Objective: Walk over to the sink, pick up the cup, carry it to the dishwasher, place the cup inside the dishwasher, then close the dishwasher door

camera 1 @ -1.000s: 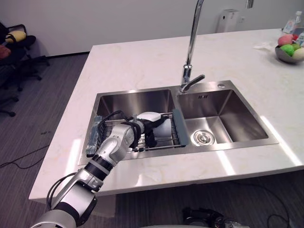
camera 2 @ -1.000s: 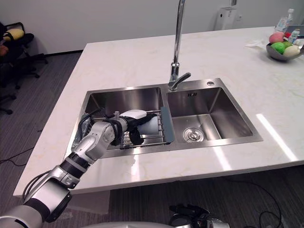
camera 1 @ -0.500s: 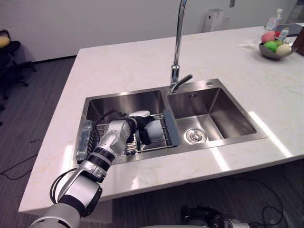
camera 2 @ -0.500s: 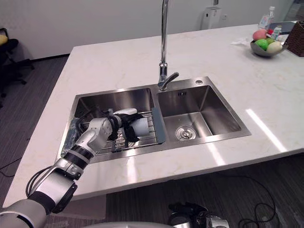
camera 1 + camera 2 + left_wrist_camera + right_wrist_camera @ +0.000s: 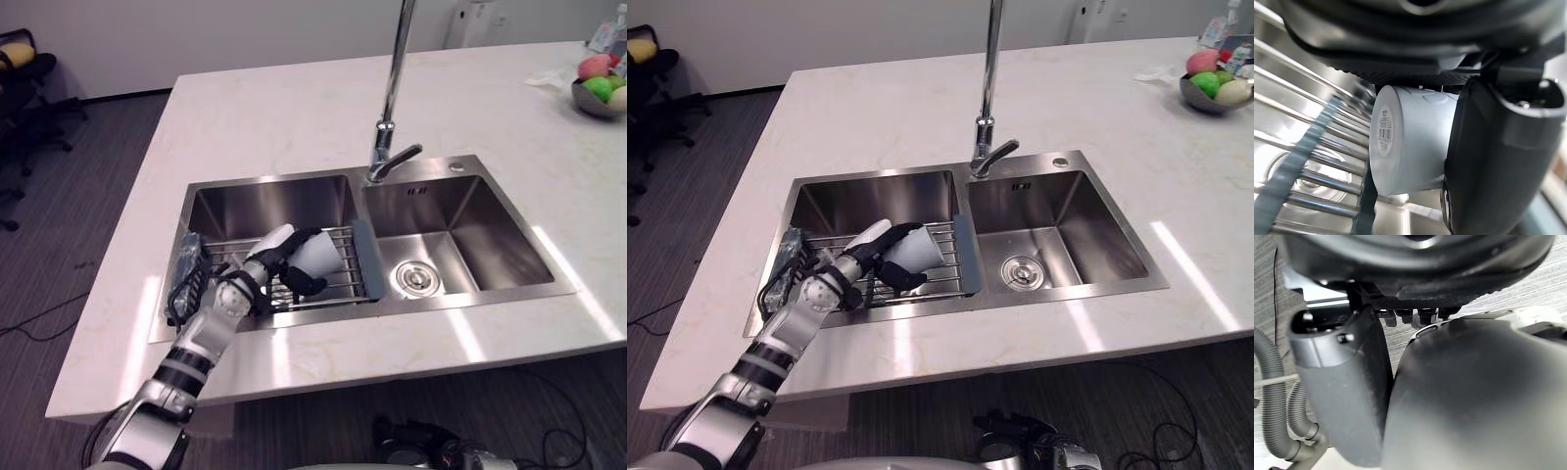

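Cup, white, lay tipped on its side in the left basin of the sink, over the wire rack. I couldn't tell whether it was touching the wires or just clear of them. The left robot hand was closed round it, with the thumb on one side of the wall and the dark fingers wrapped on the other. In the wrist view the cup's base with its sticker faced the camera and the rack bars ran past it. The tap stood behind, at the divider between the basins, and the right basin lay beside it. The pale stone surface ran all round the sink, with a fruit bowl far off at the right corner.

The right robot hand hung low by the floor, idle. It was open.

Progress, by my read:
- The walk to the sink was done.
- The grasp looked made, so the pickup was about halfway.
- Left to do: lift clear of the rack, carry to the dishwasher, place the cup inside, shut the door.
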